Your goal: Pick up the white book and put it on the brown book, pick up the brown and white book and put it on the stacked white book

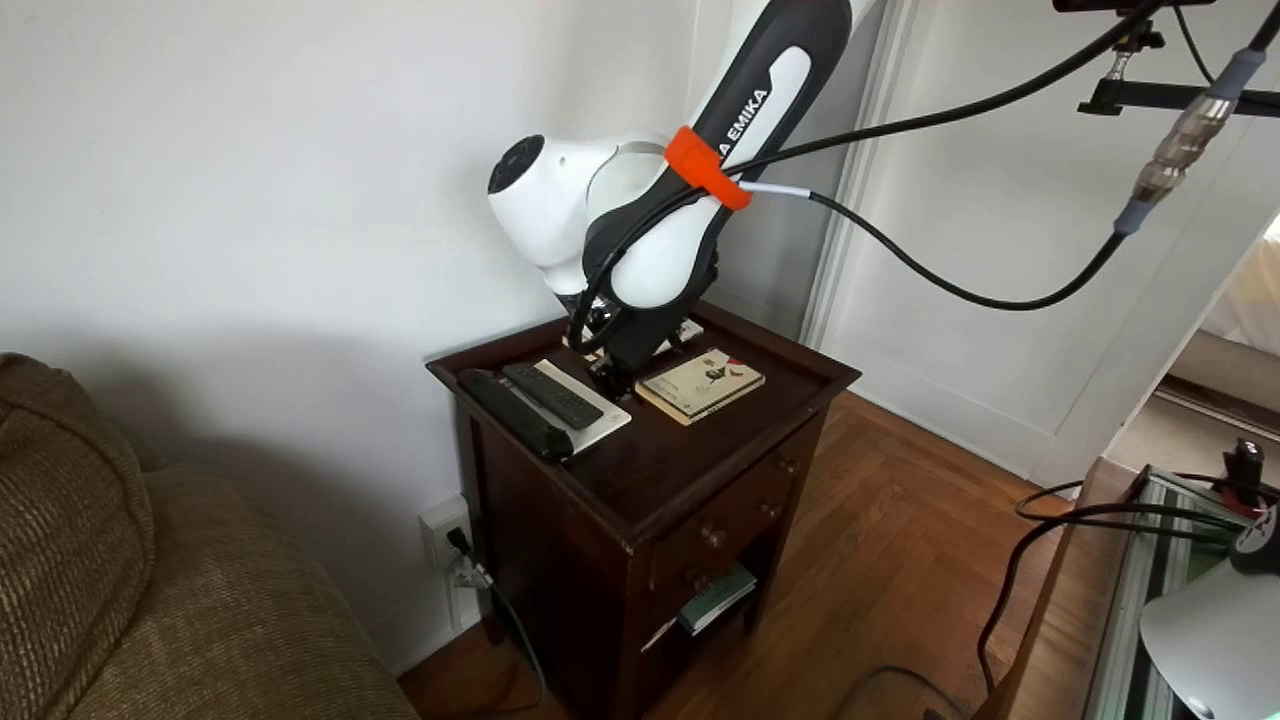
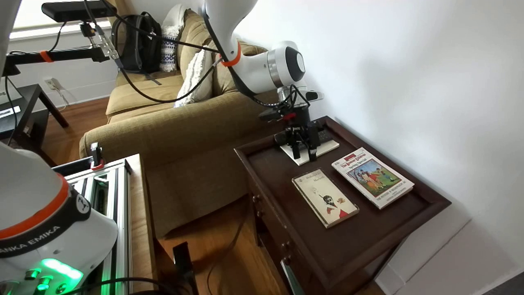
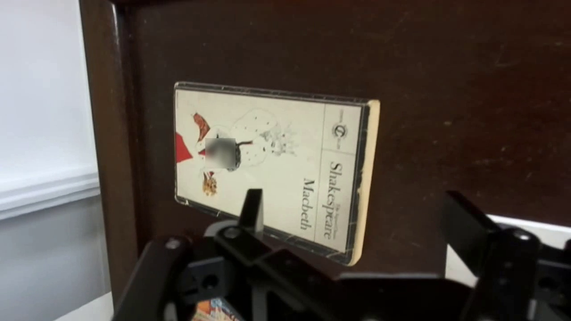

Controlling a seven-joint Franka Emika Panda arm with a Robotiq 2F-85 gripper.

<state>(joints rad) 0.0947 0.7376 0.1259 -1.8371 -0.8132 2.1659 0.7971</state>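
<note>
A cream-white book titled Macbeth (image 1: 700, 385) lies flat on the table; it also shows in an exterior view (image 2: 325, 198) and the wrist view (image 3: 285, 165). The brown and white book (image 2: 372, 178), white-bordered with a colour picture, lies beside it near the wall. It is partly hidden behind the gripper in an exterior view (image 1: 690, 335) and the wrist view (image 3: 214, 310). No dark olive-brown cover shows, so the brown book is hidden or out of view. My gripper (image 2: 304, 156) is open and empty, between the cream book and a white flat pad (image 1: 600, 428); its spread fingers show in the wrist view (image 3: 355, 194).
A dark wooden table (image 1: 650, 470) has a raised rim. A black slab (image 1: 515, 415) and a dark remote (image 1: 555, 395) lie on or against the white pad at one end. The wall (image 2: 430, 102) and a sofa (image 2: 163, 127) stand close by.
</note>
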